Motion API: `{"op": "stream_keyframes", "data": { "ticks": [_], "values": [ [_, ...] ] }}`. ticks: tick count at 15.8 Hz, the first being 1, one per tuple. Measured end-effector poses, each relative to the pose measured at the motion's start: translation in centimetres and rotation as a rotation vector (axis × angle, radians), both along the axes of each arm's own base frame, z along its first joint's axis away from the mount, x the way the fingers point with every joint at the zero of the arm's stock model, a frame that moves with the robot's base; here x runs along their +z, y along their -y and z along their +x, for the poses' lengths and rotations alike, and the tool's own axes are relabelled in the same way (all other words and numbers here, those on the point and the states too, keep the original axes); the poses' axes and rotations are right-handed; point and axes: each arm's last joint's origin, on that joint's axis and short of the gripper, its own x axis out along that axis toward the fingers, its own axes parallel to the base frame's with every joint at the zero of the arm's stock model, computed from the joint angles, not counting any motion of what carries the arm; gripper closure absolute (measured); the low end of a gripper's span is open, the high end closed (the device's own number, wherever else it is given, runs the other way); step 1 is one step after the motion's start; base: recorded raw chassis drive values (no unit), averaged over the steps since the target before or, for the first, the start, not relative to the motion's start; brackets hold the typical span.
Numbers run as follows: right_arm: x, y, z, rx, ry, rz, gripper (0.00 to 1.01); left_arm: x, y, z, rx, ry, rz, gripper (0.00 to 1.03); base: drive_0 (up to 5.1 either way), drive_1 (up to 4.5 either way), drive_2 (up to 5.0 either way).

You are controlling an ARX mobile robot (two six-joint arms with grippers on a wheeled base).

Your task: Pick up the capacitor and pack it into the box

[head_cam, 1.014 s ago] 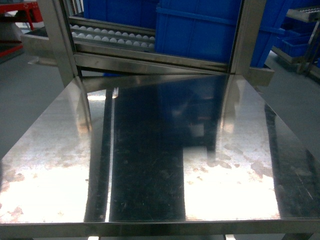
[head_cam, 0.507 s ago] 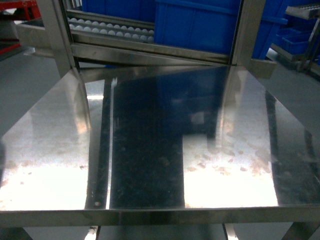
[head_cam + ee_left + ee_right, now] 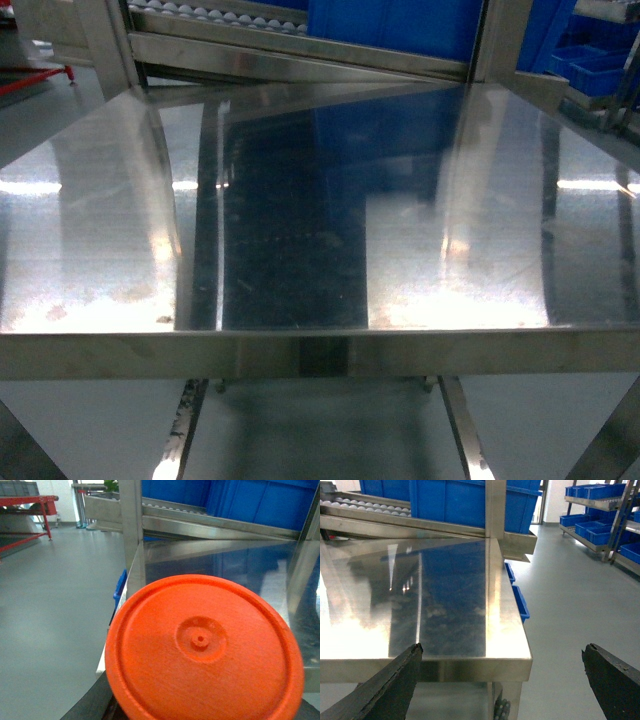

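Note:
An orange capacitor [image 3: 205,650] fills the lower half of the left wrist view, its round end face with a small centre hub turned to the camera. It sits in my left gripper [image 3: 200,715], whose jaws are almost wholly hidden behind it; only a dark finger [image 3: 92,705] shows at the lower left. This capacitor is in front of the steel table's left front corner. My right gripper [image 3: 501,650] is open wide and holds nothing, in front of the table's right front corner [image 3: 520,660]. The box is out of view. Neither gripper shows in the head view.
The bare, shiny steel table [image 3: 300,355] has its front edge across the head view. Behind it stand a roller rack [image 3: 200,12] and big blue bins [image 3: 400,25]. Shelves with blue bins [image 3: 600,500] stand at the far right, and a red frame [image 3: 30,500] at the far left.
The head view has shifted down: the table's front edge now sits higher in the frame and the legs below show. The rack and blue bins have slid toward the top.

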Motion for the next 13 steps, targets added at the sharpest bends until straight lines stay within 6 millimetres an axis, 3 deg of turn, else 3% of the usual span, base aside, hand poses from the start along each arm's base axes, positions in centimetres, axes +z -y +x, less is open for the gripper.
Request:
{"op": "stream_keyframes", "data": {
  "ticks": [13],
  "values": [
    [0.00,0.00,0.00,0.001,0.000,0.000,0.03,-0.01,0.00,0.00,0.000,-0.001,0.000,0.59,0.0,0.00,0.0]
  ]
}}
